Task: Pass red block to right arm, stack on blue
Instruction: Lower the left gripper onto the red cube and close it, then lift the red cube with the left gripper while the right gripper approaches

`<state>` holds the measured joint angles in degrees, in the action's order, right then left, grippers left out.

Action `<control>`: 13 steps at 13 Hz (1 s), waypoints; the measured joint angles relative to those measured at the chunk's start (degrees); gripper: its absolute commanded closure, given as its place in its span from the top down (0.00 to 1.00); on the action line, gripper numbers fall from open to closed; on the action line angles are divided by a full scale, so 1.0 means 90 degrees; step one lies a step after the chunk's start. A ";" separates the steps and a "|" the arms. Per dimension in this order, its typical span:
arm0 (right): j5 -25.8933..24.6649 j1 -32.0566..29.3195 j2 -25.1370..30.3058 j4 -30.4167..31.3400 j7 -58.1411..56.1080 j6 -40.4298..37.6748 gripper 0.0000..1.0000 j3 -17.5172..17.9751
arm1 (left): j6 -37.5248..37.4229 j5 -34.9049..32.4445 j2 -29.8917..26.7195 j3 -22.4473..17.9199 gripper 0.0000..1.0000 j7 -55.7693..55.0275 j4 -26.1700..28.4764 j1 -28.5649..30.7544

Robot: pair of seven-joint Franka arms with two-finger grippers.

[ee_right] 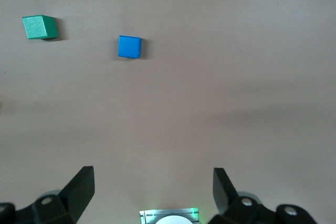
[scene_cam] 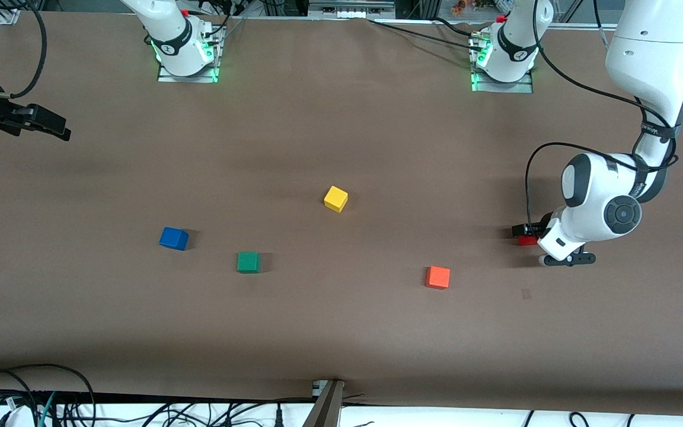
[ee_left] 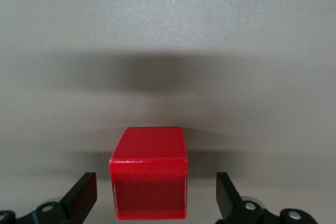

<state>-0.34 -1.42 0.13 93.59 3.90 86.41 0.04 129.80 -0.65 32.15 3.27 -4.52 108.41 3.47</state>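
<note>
The red block sits on the brown table at the left arm's end, right between the two fingers of the left gripper. The fingers are spread wide, one on each side of the block, and they do not touch it yet. The gripper is down low at the table, so I think the next step is to squeeze shut on the block. The block looks small, hard and light, like a painted wooden toy cube. Its top is smooth and a bit shiny, so it may be a little slippery. The best place to hold it looks like the two flat sides that face the fingers, near the middle, so it does not tip or twist. It should not break or squash. If the fingers catch only a corner, the block could spin or pop out. The right gripper waits up in the air over the right arm's end of the table, and its fingers are spread wide too, with nothing in them. The blue block lies on the table well away from the left gripper, near the right gripper's end. A green block is just beside the blue one, a yellow block is in the middle, and an orange block is near the left gripper. I see no words or labels on any block.
</note>
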 measured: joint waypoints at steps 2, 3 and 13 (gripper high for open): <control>0.0000 0.0000 0.0000 0.0000 0.0000 0.0000 1.00 0.0000 | 0.0009 0.0000 0.0028 -0.0007 0.80 0.0016 0.0000 0.0001; 0.0000 0.0000 0.0000 0.0000 0.0000 0.0000 1.00 0.0000 | 0.0009 0.0000 0.0031 -0.0008 0.52 0.0031 0.0000 0.0001; 0.0000 0.0000 0.0000 0.0000 0.0000 0.0000 1.00 0.0000 | -0.1542 -0.0001 -0.0140 -0.0005 0.00 0.1736 -0.0999 0.0007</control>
<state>-0.34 -1.42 0.13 93.59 3.90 86.41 0.04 115.92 -0.66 30.88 3.22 11.10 99.42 3.53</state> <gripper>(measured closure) 0.000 0.441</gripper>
